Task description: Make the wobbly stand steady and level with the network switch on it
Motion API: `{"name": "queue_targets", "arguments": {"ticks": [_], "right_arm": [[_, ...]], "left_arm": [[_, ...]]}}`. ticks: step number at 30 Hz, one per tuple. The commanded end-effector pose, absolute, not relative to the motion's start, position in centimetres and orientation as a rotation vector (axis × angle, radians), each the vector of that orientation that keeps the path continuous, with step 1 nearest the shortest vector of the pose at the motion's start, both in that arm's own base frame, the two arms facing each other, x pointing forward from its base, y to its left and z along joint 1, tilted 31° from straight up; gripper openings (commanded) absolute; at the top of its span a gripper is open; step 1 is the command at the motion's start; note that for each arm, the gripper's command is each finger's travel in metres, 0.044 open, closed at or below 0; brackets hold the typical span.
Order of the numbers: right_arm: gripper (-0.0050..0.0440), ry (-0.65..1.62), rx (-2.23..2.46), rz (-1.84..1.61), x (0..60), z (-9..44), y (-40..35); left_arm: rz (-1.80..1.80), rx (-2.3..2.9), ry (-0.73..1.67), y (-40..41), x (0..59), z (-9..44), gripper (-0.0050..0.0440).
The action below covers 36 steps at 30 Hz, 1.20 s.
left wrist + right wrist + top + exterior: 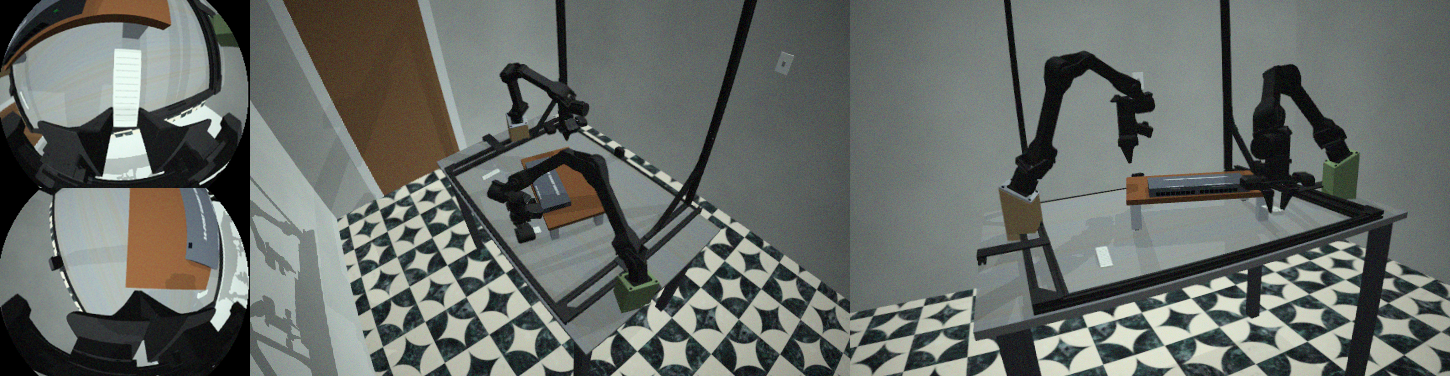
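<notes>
The orange-brown stand [582, 187] [1137, 186] [153, 21] [155, 238] is on its grey legs; a slight tilt cannot be judged. The dark network switch [551, 192] [1195, 182] [201, 230] lies on it. My left gripper [531, 221] [1277, 206] [125, 110] is shut on a white ribbed wedge [127, 86], low beside one end of the stand. The wedge points at a stand leg [133, 30]; whether they touch is unclear. A second white wedge [491, 174] [1104, 256] lies on the table. My right gripper [566, 137] [1129, 161] [137, 294] is shut and empty, above the stand's other end.
The grey table [530, 255] [1180, 240] has a black rail frame [1200, 260] along its edges. Black upright posts [720, 110] [1226, 100] stand at the rail. The left arm reaches over the stand in the top view. A small black block [619, 151] [55, 263] sits at the table's edge.
</notes>
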State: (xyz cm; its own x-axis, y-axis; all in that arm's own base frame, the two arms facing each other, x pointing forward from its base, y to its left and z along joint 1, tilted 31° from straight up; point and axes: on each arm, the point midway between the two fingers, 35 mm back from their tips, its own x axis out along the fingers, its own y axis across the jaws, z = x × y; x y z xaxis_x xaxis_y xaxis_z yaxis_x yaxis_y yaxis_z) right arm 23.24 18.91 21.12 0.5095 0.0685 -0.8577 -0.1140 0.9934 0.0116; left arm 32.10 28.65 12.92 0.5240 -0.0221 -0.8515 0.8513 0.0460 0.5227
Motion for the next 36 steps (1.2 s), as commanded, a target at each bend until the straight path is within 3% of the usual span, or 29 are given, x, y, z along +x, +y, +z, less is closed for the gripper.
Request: {"name": "queue_targets", "arguments": {"ticks": [1, 2, 3, 19, 20, 36], "right_arm": [[0.0000, 1.030, -0.048, 0.110, 23.2, 21.1, 18.9], [0.0000, 1.030, -0.048, 0.110, 23.2, 21.1, 18.9], [0.0000, 1.030, -0.048, 0.110, 23.2, 21.1, 18.9], [0.0000, 1.030, -0.048, 0.110, 23.2, 21.1, 18.9], [0.0000, 1.030, -0.048, 0.110, 23.2, 21.1, 18.9], [0.0000, 1.030, -0.048, 0.110, 23.2, 21.1, 18.9]], "left_arm": [[-0.828, 1.370, 0.777, 28.2, 32.0, 12.3, 0.0000], [-0.828, 1.370, 0.777, 28.2, 32.0, 12.3, 0.0000], [-0.828, 1.370, 0.777, 27.9, 34.9, 7.5, 0.0000], [-0.828, 1.370, 0.777, 27.9, 34.9, 7.5, 0.0000], [-0.830, 1.371, 0.771, 27.8, 34.8, 7.7, 0.0239], [-0.830, 1.371, 0.771, 27.8, 34.8, 7.7, 0.0239]]}}
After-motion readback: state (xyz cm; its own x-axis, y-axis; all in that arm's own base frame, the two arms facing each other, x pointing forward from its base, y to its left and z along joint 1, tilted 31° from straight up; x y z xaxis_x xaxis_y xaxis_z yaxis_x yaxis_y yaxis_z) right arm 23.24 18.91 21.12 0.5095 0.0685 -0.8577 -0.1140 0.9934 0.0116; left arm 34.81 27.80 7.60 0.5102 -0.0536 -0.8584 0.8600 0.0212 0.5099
